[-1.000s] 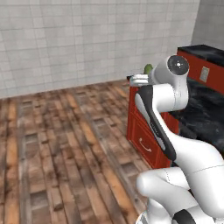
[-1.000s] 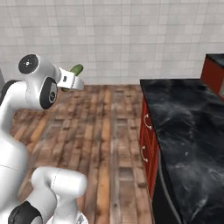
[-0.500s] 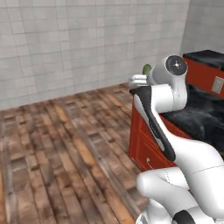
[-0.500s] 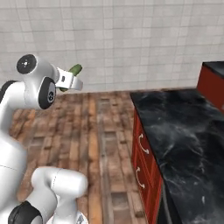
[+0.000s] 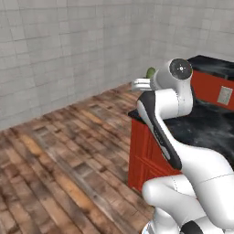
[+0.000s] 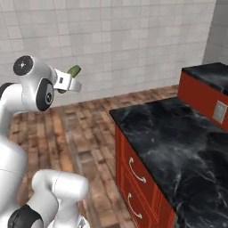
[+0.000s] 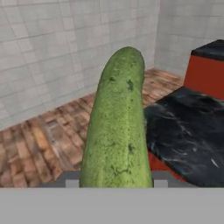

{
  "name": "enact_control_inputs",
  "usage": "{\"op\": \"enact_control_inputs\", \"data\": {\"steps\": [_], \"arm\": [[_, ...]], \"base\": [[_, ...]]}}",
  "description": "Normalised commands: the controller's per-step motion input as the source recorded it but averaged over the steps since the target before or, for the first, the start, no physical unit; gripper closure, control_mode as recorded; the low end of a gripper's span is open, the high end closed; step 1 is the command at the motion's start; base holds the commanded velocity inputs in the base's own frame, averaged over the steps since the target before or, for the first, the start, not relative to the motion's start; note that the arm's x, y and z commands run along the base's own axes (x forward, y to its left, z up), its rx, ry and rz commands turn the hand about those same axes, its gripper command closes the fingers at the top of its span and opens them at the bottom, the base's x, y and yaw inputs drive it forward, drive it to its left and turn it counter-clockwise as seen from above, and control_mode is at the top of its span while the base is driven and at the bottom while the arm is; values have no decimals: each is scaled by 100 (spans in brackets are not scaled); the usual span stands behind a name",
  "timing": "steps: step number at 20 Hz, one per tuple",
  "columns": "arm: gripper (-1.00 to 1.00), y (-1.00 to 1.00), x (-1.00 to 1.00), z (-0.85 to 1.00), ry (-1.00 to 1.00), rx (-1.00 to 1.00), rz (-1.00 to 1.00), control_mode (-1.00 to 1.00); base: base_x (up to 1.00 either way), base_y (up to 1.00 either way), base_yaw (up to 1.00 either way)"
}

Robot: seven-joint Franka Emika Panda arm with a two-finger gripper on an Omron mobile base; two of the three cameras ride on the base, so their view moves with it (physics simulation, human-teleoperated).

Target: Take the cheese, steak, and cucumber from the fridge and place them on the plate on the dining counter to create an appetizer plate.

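Open wooden floor [image 5: 68, 151] left; black-topped red cabinets [image 6: 147, 178] block the right.

Walls [image 6: 133, 40]: pale grey square tile, two meeting at a corner ahead of the fingers.
Floor [image 5: 59, 151]: wood planks in mixed brown tones, worn look.
Cabinet [image 6: 138, 178]: red front, two drawers with curved metal handles, glossy black marbled top.
Second red unit [image 6: 202, 87]: beyond the cabinet, black-topped, a pale outlet plate on its face.
Light: even, soft.
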Motion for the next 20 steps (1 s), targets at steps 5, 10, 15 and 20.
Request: {"op": "enact_control_inputs", "data": {"steps": [5, 10, 15, 20], "arm": [[100, 0, 0, 0, 0, 0, 0, 100], [100, 0, 0, 0, 0, 0, 0, 100], [100, 0, 0, 0, 0, 0, 0, 100], [100, 0, 0, 0, 0, 0, 0, 100]], "base": [[93, 66, -54], [86, 78, -57], [73, 84, -59], [69, 87, -60]]}}
